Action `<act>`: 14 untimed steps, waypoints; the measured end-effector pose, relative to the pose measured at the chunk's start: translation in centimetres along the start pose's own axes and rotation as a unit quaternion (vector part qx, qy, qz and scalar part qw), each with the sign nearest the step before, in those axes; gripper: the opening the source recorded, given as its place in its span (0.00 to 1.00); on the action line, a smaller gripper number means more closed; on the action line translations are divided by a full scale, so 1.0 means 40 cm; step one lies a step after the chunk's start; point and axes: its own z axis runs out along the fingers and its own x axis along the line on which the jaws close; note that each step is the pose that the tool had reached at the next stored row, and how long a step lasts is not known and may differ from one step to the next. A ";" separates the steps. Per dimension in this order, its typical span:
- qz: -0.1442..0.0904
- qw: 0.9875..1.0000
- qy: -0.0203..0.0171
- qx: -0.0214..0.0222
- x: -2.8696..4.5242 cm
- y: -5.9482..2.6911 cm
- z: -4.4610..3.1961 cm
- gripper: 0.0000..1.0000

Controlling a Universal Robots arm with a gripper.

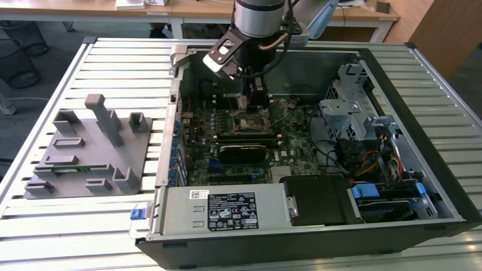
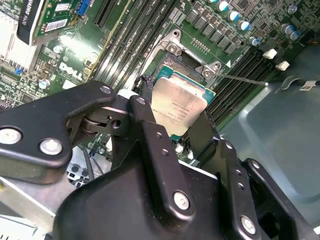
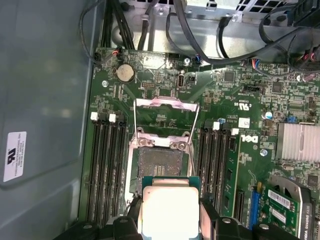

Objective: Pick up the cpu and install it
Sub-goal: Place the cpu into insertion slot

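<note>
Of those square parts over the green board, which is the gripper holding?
The silvery cpu with the green rim, clamped in the gripper; the dark, metal-framed socket lies open on the board.

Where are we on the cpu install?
Pickup looks done: the hand is shut on the cpu. In hand: the cpu hangs by the open socket, partly overlapping it in the first wrist view. Not done: the socket shows bare contacts, and its retention frame is flipped up.
</note>
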 end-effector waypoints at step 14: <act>0.003 1.000 0.000 0.000 0.011 0.009 0.052 0.54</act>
